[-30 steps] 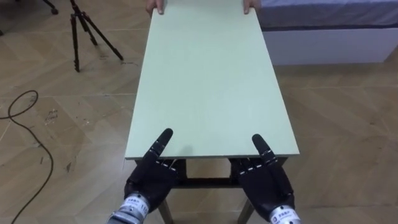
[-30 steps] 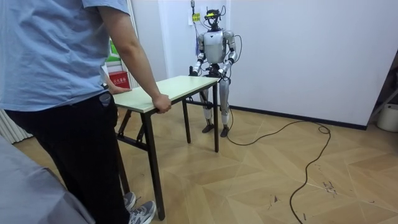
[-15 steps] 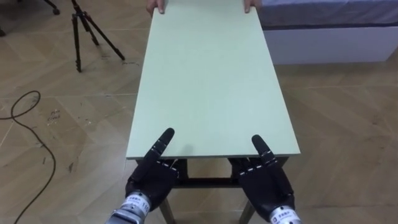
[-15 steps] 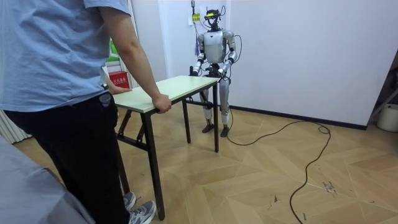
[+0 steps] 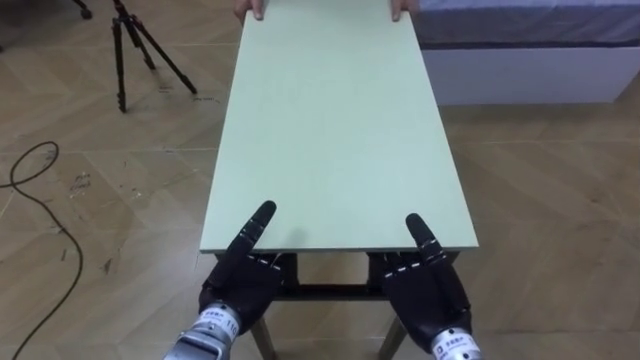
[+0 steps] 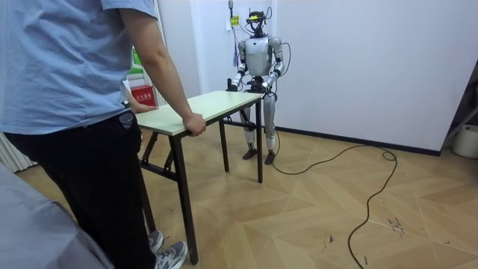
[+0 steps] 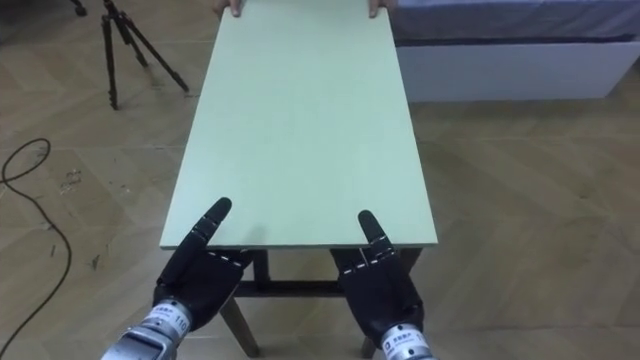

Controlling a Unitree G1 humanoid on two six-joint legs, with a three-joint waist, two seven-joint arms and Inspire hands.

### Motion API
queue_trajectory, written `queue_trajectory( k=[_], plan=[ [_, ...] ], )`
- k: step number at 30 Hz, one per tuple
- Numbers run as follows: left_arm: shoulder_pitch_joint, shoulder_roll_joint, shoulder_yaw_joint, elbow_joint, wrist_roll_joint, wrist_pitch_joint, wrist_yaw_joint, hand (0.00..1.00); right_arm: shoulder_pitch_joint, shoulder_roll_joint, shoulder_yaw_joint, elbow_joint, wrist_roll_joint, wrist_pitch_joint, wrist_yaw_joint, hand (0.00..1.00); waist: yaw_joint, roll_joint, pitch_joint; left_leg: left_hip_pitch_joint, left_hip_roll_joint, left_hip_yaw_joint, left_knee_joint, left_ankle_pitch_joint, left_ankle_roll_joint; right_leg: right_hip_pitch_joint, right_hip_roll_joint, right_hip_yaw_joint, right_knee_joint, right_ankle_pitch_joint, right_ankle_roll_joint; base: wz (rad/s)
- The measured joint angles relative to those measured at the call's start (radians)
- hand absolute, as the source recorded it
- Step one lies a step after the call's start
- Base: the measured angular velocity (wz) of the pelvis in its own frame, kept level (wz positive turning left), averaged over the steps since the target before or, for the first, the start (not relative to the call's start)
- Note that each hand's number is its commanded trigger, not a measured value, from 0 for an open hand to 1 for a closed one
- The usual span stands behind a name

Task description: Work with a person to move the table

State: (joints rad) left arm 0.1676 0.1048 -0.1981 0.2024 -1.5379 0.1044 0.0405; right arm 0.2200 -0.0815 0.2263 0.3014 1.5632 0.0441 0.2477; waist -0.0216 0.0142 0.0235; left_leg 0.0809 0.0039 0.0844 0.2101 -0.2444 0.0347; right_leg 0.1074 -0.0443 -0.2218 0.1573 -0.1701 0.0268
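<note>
Tripod [image 5: 135, 50] and floor cable [image 5: 25, 175] at far left. Left hand [image 5: 240, 285] is at the near edge of the pale green worktop [image 5: 335, 130], at its left corner and partly under it; open, not gripping. Right hand [image 5: 425, 290] sits the same way at the right corner; open, not gripping. Person's hands [image 5: 255, 10] hold the far edge at both corners. White-sided bed [image 5: 530, 70] lies right of the worktop. Room view: the worktop stands between the person at left and the robot by the white wall, with a red box [image 6: 142, 96] behind it.

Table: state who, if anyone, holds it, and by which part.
A person's hands grip the table by its far edge. The robot's left hand and right hand sit at the near edge; they are open, not gripping.
</note>
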Motion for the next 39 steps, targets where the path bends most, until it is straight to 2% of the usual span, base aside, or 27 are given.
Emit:
queue_trajectory(
  k=[1, 2, 5, 8, 10, 14, 17, 20, 21, 24, 31, 39],
  plan=[
    [0.0, 0.0, 0.0, 0.0, 0.0, 0.0, 0.0, 1.0, 0.0, 0.0, 0.0, 0.0, -0.001, 0.0, -0.001, 0.78, 0.0, 0.0, 0.0, 0.0, 0.0, 0.0, 0.0, 0.0, 0.0, -0.001, 0.0, 0.0, 0.0, 0.0, 0.0, 0.0],
    [0.0, -0.001, 0.0, 0.0, 0.001, 0.0, 0.0, 1.0, -0.001, 0.0, 0.0, 0.0, -0.001, 0.0, -0.002, 1.0, 0.0, 0.0, -0.0001, -0.001, 0.0, 0.0, 0.001, 0.0, 0.0, -0.001, 0.0, 0.0, 0.001, 0.0, 0.0, 0.0],
    [0.0, -0.022, 0.002, 0.0, 0.047, -0.008, 0.007, 1.0, -0.008, 0.004, -0.005, 0.0, -0.005, -0.002, -0.015, 1.0, 0.006, 0.0, -0.0001, 0.0, -0.001, 0.003, 0.002, 0.0, 0.0, -0.001, 0.0, 0.0, 0.002, 0.0, 0.0, 0.0],
    [0.0, -0.029, 0.001, 0.001, 0.049, -0.019, 0.009, 1.0, -0.024, 0.004, -0.005, 0.0, -0.002, -0.002, -0.047, 1.0, 0.007, 0.001, 0.0003, 0.001, -0.001, 0.004, 0.002, 0.0, 0.0, -0.004, 0.0, 0.003, 0.006, 0.0, 0.0, -0.02],
    [0.0, -0.039, -0.003, 0.001, 0.049, -0.021, 0.009, 1.0, -0.05, 0.005, -0.006, 0.031, -0.002, -0.009, -0.116, 1.0, 0.022, 0.003, 0.0015, -0.001, 0.0, 0.006, 0.003, 0.0, 0.0, -0.007, -0.001, 0.002, 0.012, 0.0, 0.0, 0.0],
    [0.0, -0.046, -0.006, 0.019, 0.05, -0.021, 0.03, 1.0, -0.085, 0.01, -0.004, 0.059, -0.003, -0.012, -0.178, 1.0, 0.028, 0.006, 0.0039, -0.018, -0.001, 0.007, 0.002, 0.001, 0.001, -0.024, -0.002, 0.001, 0.011, 0.0, 0.0, 0.0],
    [0.001, -0.045, -0.006, 0.027, 0.049, -0.021, 0.038, 1.0, -0.082, 0.011, 0.008, 0.059, -0.004, -0.015, -0.183, 1.0, 0.028, 0.004, 0.0046, -0.013, 0.0, -0.004, -0.005, 0.001, 0.001, -0.025, 0.002, 0.001, 0.012, 0.0, 0.0, 0.0],
    [0.002, -0.053, -0.013, 0.027, 0.05, -0.024, 0.039, 1.0, -0.081, 0.005, 0.027, 0.059, -0.023, -0.061, -0.182, 1.0, 0.028, 0.003, 0.005, 0.0, 0.002, -0.037, -0.016, 0.001, 0.001, -0.02, 0.002, 0.002, 0.013, 0.0, 0.0, -0.06],
    [0.003, -0.055, -0.013, 0.027, 0.05, -0.028, 0.04, 1.0, -0.081, 0.005, 0.029, 0.057, -0.027, -0.063, -0.182, 1.0, 0.028, 0.003, 0.0051, 0.0, 0.001, -0.04, -0.017, 0.001, 0.001, -0.02, 0.002, 0.002, 0.013, 0.0, 0.0, -0.09],
    [0.004, -0.056, -0.015, 0.027, 0.063, -0.033, 0.039, 1.0, -0.079, 0.007, 0.031, 0.054, -0.029, -0.069, -0.182, 1.0, 0.025, 0.001, 0.0048, 0.004, 0.001, -0.042, -0.023, 0.001, 0.001, -0.019, 0.001, 0.003, 0.014, 0.0, 0.0, 0.03],
    [0.004, -0.058, -0.016, 0.028, 0.088, -0.044, 0.038, 1.0, -0.079, 0.009, 0.031, 0.055, -0.031, -0.075, -0.184, 1.0, 0.025, -0.007, 0.01, 0.003, 0.001, -0.04, -0.023, 0.001, 0.001, -0.018, 0.001, 0.003, 0.011, 0.0, 0.0, 0.0],
    [0.004, -0.054, -0.016, 0.028, 0.09, -0.044, 0.033, 1.0, -0.08, 0.011, 0.031, 0.055, -0.033, -0.073, -0.182, 1.0, 0.028, -0.008, 0.0096, 0.002, 0.0, -0.033, -0.023, 0.001, 0.001, -0.019, 0.001, 0.003, 0.011, 0.0, 0.0, 0.0]
  ],
)
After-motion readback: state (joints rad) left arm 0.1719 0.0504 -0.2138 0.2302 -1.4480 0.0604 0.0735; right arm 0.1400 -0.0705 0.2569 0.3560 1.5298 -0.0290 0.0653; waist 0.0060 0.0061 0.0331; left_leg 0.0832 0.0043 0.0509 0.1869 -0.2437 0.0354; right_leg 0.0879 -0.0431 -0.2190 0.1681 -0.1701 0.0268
